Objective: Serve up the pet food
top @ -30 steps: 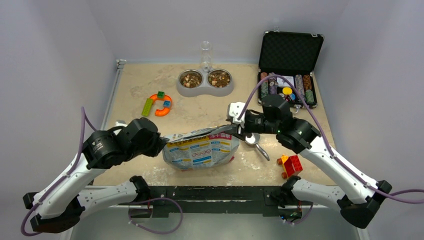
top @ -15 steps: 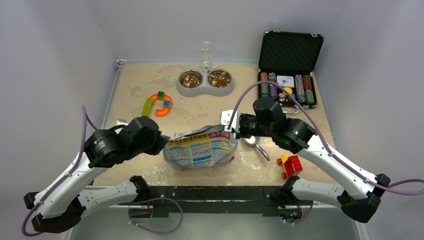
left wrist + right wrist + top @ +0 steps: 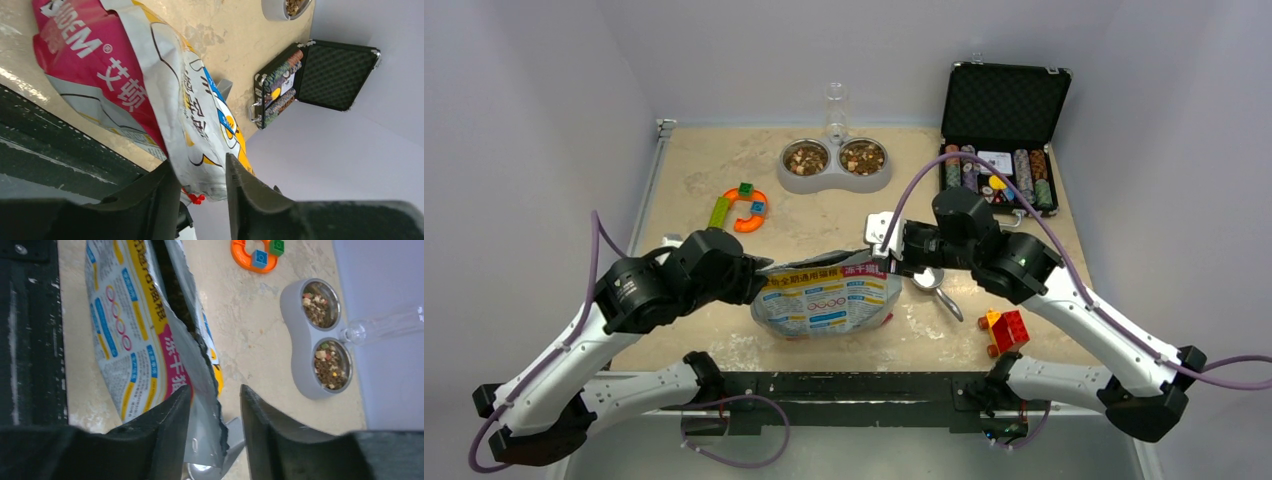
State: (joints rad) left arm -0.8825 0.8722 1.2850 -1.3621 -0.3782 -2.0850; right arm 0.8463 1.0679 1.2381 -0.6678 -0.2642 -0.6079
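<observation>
Step in hand: I read this as work on the mouth of the bag (image 3: 824, 295), with one arm at each end of its top edge. Nothing is being scooped or poured.
Pet food: the pet food (image 3: 807, 158) sits in both cups of the grey double bowl (image 3: 834, 183) at the far middle of the table (image 3: 704, 170). The bag's torn mouth looks dark inside from the right wrist view. That is probably more food, though I cannot make out pellets.
Bag: it stands upright in the front half of the table, well apart from the bowl.
Left gripper (image 3: 200, 165): the fingers are partway apart astride the bag's crumpled corner. Foil fills the gap, and I cannot tell whether they press on it.
Right gripper (image 3: 215, 390): the fingers are partway apart astride the torn lip. Bare table shows between the foil and one finger, so there is no pinch.
Spoon (image 3: 929, 278): it lies on the table just right of the bag, under the right arm, in neither gripper.
Next move: if more is to be served, I judge it needs a firm left pinch to steady the bag, then the right arm freed for the spoon.
Risk: thin foil may slip out or fold shut.
</observation>
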